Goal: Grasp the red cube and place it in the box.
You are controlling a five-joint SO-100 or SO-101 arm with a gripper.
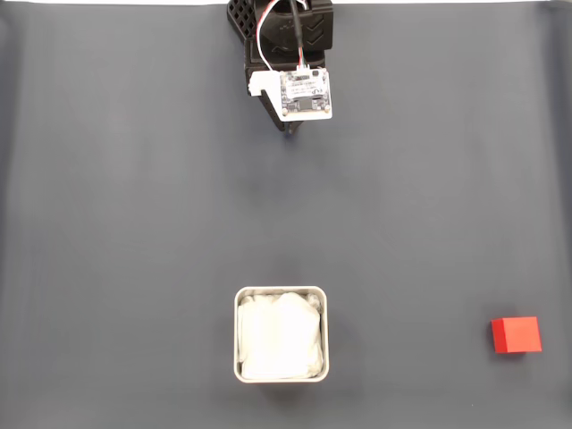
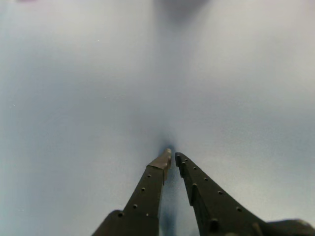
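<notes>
The red cube [image 1: 516, 335] rests on the dark mat at the lower right of the fixed view. The box [image 1: 281, 296], a square silvery tin lined with crumpled white paper, stands at the bottom centre, well left of the cube. My arm hangs at the top centre, folded back over its base, with the gripper [image 1: 290, 132] pointing down at the mat, far from both cube and box. In the wrist view the two dark fingers meet at their tips, so the gripper [image 2: 172, 156] is shut with nothing in it, just above bare mat.
A dark grey mat [image 1: 134, 223] covers the whole table. A white circuit board [image 1: 306, 94] with red and white wires sits on top of the arm's wrist. A pale strip of the table's edge runs along the top of the fixed view.
</notes>
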